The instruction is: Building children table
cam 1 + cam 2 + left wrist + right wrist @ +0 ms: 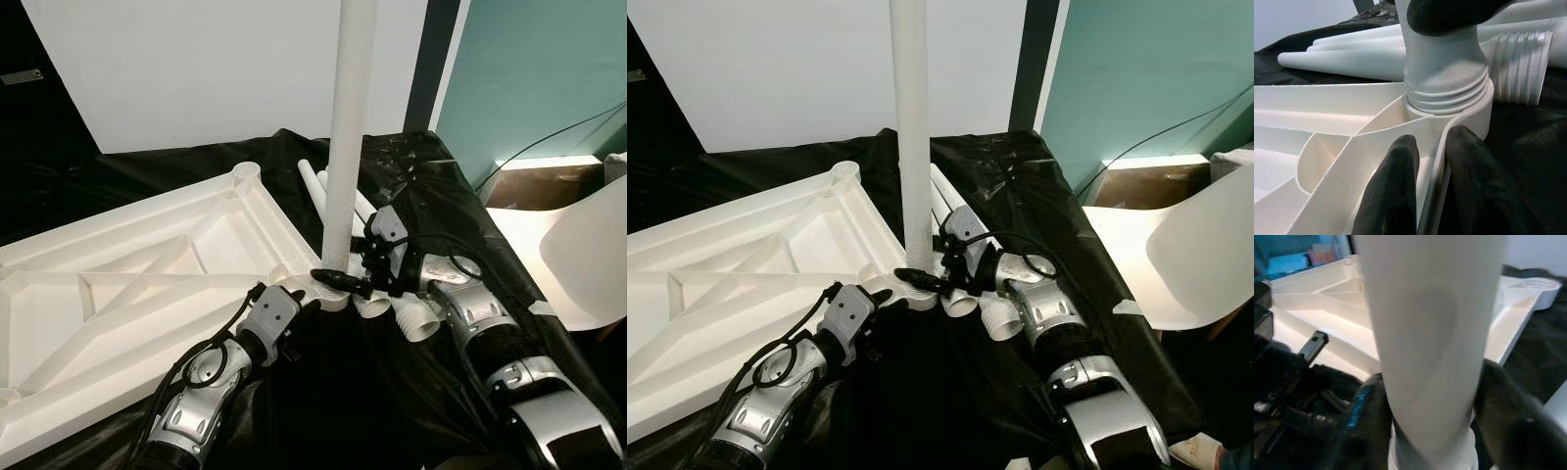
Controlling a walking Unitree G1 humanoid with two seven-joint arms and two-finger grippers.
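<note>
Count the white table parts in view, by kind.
Tabletop, upside down, left gripper clamping its rib: 1
Leg standing in the corner socket, held by right gripper: 1
Loose legs on the black cloth: 3, going by the left wrist view
Total: 5

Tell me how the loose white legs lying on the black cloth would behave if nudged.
The loose legs look round and tapered, so they would likely roll in a curve. They seem rigid hollow plastic, probably light. The black cloth is wrinkled, which may slow them.
</note>
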